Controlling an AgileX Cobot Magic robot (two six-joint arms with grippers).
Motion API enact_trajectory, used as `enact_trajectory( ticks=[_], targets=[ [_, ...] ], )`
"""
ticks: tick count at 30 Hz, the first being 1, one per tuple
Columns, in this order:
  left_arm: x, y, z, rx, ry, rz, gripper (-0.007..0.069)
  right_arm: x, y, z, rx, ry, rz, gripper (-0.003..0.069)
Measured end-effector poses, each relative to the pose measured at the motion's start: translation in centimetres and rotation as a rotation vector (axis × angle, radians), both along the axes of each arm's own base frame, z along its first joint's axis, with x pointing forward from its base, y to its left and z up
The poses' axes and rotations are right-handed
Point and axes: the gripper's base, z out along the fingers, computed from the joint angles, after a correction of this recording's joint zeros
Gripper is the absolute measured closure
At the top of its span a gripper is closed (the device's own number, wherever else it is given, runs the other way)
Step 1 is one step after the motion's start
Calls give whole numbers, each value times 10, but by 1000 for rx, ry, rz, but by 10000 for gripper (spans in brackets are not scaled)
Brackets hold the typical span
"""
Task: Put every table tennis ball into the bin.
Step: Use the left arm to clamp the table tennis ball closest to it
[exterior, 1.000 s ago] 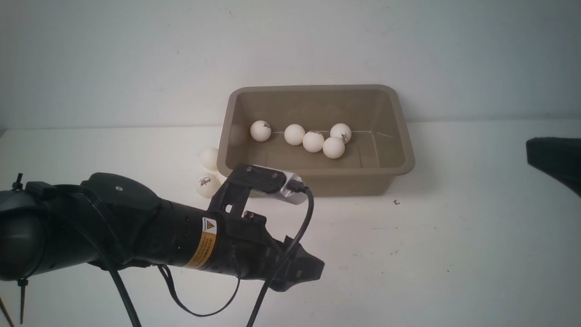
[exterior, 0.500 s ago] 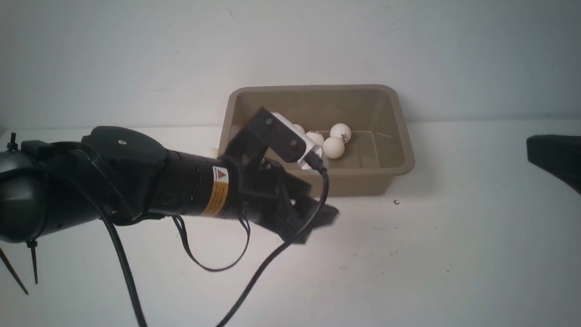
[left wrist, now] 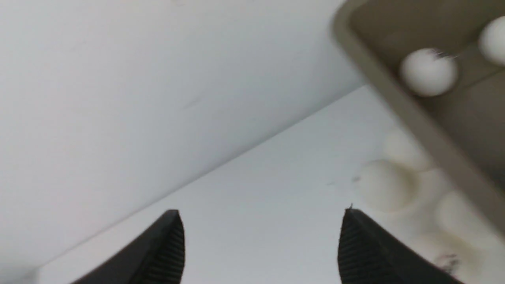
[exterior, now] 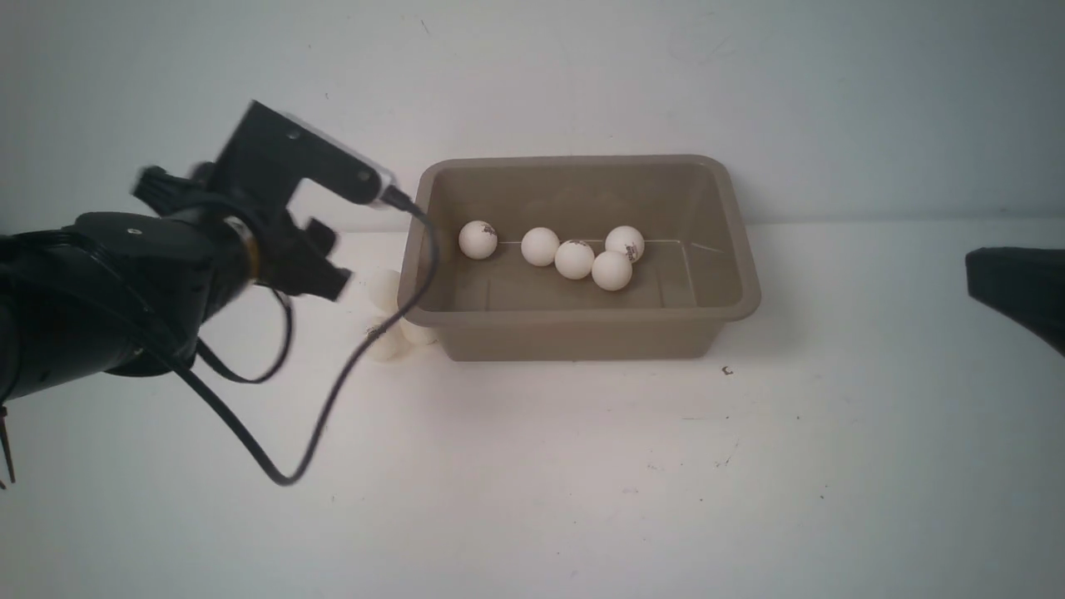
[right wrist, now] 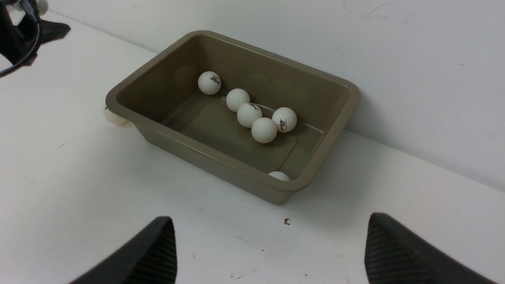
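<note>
Left wrist view: balls (left wrist: 384,185) outside jaws

1. The rectangular taupe plastic bin (exterior: 582,316) is placed on the flat white tabletop (exterior: 582,482), toward its rear.
2. Six small white plastic balls (right wrist: 249,114) are contained in the bin.
3. Further balls (exterior: 384,287) are located on the tabletop, just beside the bin's left wall.

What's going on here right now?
The robot is collecting table tennis balls into the bin. Six lie inside it, and at least three loose balls sit on the table beside its left wall. The left gripper is open and empty, near those loose balls. The right gripper is open and empty, off to the right.
</note>
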Motion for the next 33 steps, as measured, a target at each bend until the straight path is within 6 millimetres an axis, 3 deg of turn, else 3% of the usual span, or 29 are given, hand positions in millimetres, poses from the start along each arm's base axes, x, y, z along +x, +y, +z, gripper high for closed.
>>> enact_trajectory(
  ticks=[13, 19, 27, 33],
  targets=[
    [-4, 8, -6, 196, 107, -35, 157, 0, 0, 1, 4, -5, -1, 77],
    [-9, 4, -14, 127, 196, -47, 157, 0, 0, 1, 5, -6, -1, 77],
    [-8, -12, -13, -18, 170, -166, 157, 0, 0, 1, 5, -6, -1, 77],
    [-9, -10, -15, -57, 192, -110, 157, 0, 1, 1, 17, -5, 1, 77]
  ],
)
